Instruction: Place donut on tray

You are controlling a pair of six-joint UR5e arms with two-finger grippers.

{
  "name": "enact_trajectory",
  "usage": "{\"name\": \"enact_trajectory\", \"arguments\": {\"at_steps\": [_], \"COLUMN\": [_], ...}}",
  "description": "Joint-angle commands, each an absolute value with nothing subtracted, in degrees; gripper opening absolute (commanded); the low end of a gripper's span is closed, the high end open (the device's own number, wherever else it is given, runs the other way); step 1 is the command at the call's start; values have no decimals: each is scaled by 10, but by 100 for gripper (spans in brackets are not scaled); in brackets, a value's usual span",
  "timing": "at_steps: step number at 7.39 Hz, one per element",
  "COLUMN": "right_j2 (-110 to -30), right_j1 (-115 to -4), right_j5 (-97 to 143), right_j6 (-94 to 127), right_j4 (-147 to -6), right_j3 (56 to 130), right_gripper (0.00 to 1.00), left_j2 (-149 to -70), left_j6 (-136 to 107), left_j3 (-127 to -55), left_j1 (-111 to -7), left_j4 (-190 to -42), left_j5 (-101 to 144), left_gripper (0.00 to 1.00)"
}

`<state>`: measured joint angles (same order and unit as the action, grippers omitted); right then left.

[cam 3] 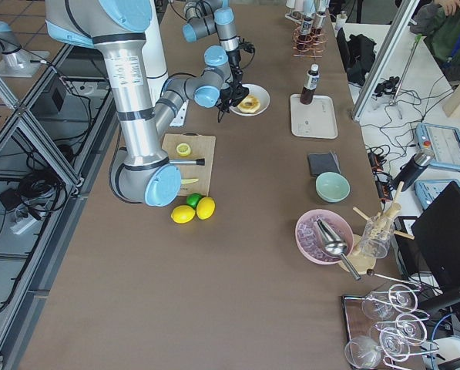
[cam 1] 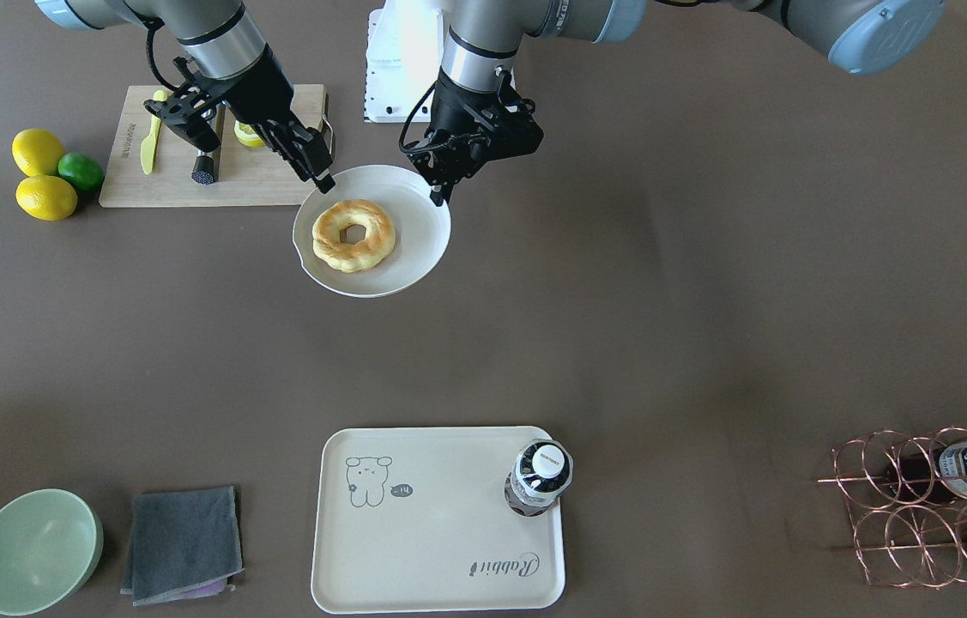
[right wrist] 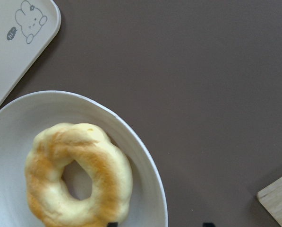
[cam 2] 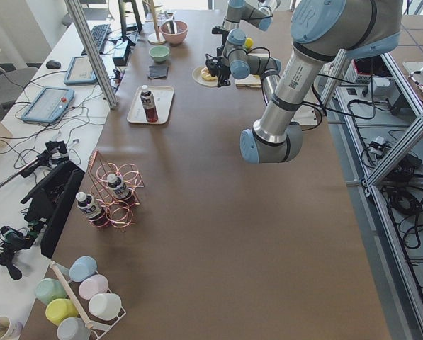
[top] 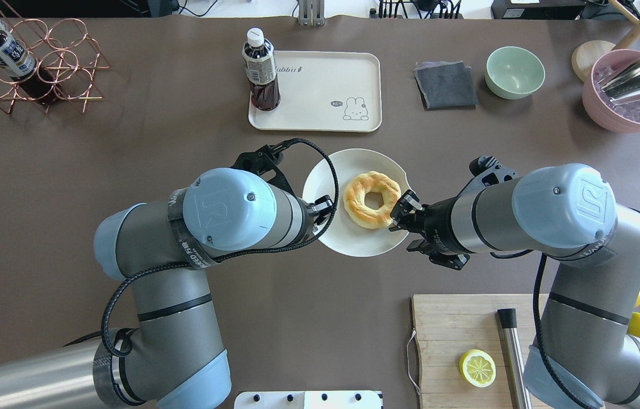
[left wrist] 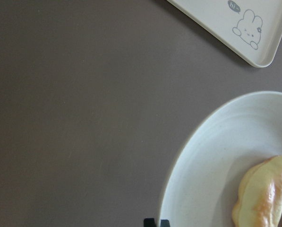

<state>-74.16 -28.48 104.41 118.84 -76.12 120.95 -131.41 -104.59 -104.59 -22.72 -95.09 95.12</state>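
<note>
Two sets of jaws flank the plate [top: 354, 243]: right jaws, released, sit nearest the donut [top: 356, 201]; left jaws clenched at the rim; tray [top: 320, 85] toward the worktop's far edge

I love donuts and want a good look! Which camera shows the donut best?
The right wrist-mounted view: the donut is biggest there, hole and browned top clear. The front-facing and overhead views show it smaller, on the white plate. The left wrist view catches only an edge; in side views it is tiny.
</note>
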Motion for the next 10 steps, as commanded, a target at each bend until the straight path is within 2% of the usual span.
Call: {"name": "enact_trajectory", "arguments": {"at_steps": [1,3,4,5,7,8,9,10], "right_j2": [-723,-724,-723,-722,-722,-722,-722,-723], "right_j1": [-274,-264,-264,-265,-265,-265,-265,-265], "right_j5": [1029,1016,1016,1017,1016,1016,1017,1016], "right_j6": [1207,1207,1222,1247,1248,1248,1250,1249], "right_j4": [-763,-763,-763,-761,-761,-760,-759,-759], "right_j3": [1196,1194,1194,1196,1197,1197,1198,1197], "right_gripper": [48,48,32,0,0,0,0,0], "left_j2": [-1313,-1313,-1312,-1311,-1310,-1309,-1303,-1278], "left_j6": [-1046,-1046,-1046,-1045,-1041,-1036,-1016,-984], "left_j3": [-1049,-1049,-1049,-1051,-1053,-1055,-1056,-1088], "left_j1": [-227,-227,-227,-227,-227,-227,-228,-231], "left_j4": [-951,-951,-951,-951,-952,-953,-952,-951], "left_j5": [951,951,951,951,951,954,951,957], "left_gripper": [0,0,0,0,0,38,98,99]}}
